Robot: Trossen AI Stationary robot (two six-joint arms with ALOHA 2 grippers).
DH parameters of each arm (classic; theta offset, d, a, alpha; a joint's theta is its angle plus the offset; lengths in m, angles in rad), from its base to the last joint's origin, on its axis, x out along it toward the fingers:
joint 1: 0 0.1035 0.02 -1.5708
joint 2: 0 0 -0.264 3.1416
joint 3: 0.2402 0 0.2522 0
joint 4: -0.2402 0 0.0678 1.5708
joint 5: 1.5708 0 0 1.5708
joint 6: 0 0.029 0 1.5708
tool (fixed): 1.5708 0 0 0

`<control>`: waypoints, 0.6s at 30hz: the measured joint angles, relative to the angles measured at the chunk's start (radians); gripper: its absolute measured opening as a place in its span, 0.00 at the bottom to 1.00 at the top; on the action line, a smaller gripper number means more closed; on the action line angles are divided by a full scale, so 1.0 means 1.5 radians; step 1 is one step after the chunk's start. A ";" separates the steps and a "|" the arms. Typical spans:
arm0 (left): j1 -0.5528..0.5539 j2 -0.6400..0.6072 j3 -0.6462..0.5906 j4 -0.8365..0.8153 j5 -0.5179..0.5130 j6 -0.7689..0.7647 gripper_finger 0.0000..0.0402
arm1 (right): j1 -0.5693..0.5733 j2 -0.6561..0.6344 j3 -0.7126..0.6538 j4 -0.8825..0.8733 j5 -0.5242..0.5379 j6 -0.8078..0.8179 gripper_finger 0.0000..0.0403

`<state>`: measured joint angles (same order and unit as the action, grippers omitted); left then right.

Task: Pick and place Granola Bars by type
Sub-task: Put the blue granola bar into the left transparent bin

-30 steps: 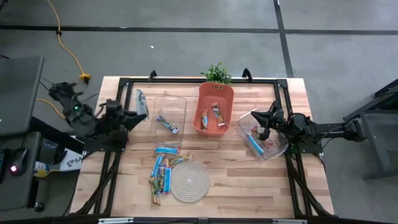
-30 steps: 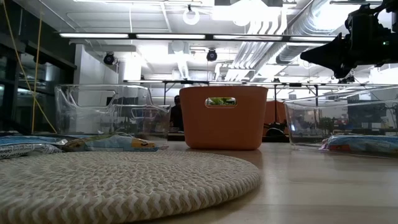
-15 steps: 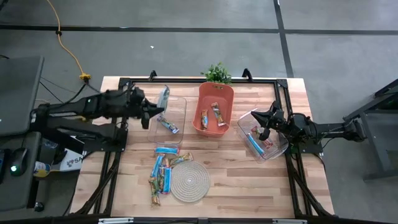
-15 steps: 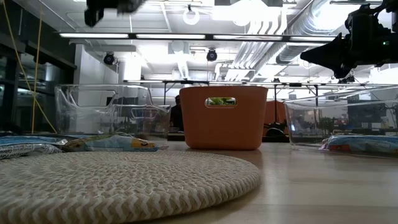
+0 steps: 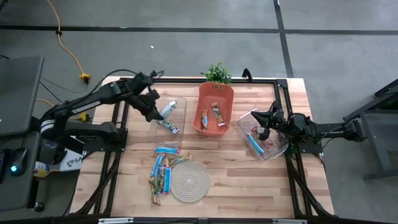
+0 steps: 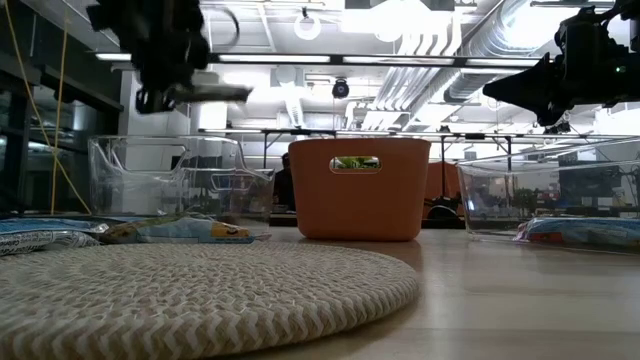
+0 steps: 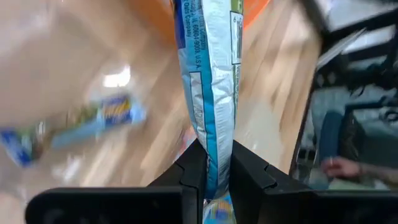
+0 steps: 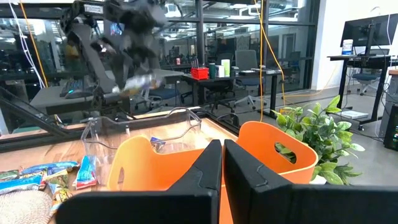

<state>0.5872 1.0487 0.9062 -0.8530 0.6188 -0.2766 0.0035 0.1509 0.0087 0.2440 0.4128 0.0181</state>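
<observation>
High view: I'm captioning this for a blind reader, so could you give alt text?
The left gripper holds a light blue bar over a clear bin with one bar inside. The right gripper waits shut over another clear bin; an orange basket stands between.

A pale bar (image 6: 212,93) is held at a slant in the left gripper (image 6: 165,92), directly above the clear bin (image 6: 170,178).

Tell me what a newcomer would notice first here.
The left gripper, over the left clear bin, is shut on a light-blue bar. At the table's middle stands the orange bin with two bars inside, and loose bars lie beside the woven mat. The right gripper hovers shut over the right clear bin.
</observation>
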 joint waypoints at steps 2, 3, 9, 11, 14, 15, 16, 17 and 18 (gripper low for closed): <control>0.008 0.039 0.000 -0.052 -0.001 0.028 0.12 | 0.000 0.000 0.000 0.000 0.000 0.000 0.00; 0.013 0.059 0.000 -0.075 -0.006 0.045 0.12 | 0.000 0.000 0.000 0.000 0.000 0.000 0.00; 0.014 0.145 0.000 -0.132 -0.078 0.169 0.12 | 0.000 0.000 0.000 0.000 0.000 0.000 0.00; 0.013 0.161 0.000 -0.132 -0.106 0.213 0.12 | 0.000 0.000 0.000 0.000 0.000 0.000 0.00; 0.013 0.170 0.000 -0.128 -0.173 0.269 0.12 | 0.000 0.000 0.000 0.000 0.000 0.000 0.00; 0.013 0.171 0.000 -0.125 -0.192 0.288 0.12 | 0.000 0.000 0.000 0.000 0.000 0.000 0.00; 0.013 0.171 0.000 -0.121 -0.205 0.304 0.12 | 0.000 0.000 0.000 0.000 0.000 0.000 0.00; 0.012 0.171 0.000 -0.115 -0.219 0.321 0.12 | 0.000 0.000 0.000 0.000 0.000 0.000 0.00; 0.008 0.171 0.000 -0.109 -0.231 0.337 0.12 | 0.000 0.000 0.000 0.000 0.000 0.000 0.00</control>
<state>0.5991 1.3056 0.9066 -1.0164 0.2722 0.2289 0.0035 0.1509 0.0086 0.2440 0.4126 0.0181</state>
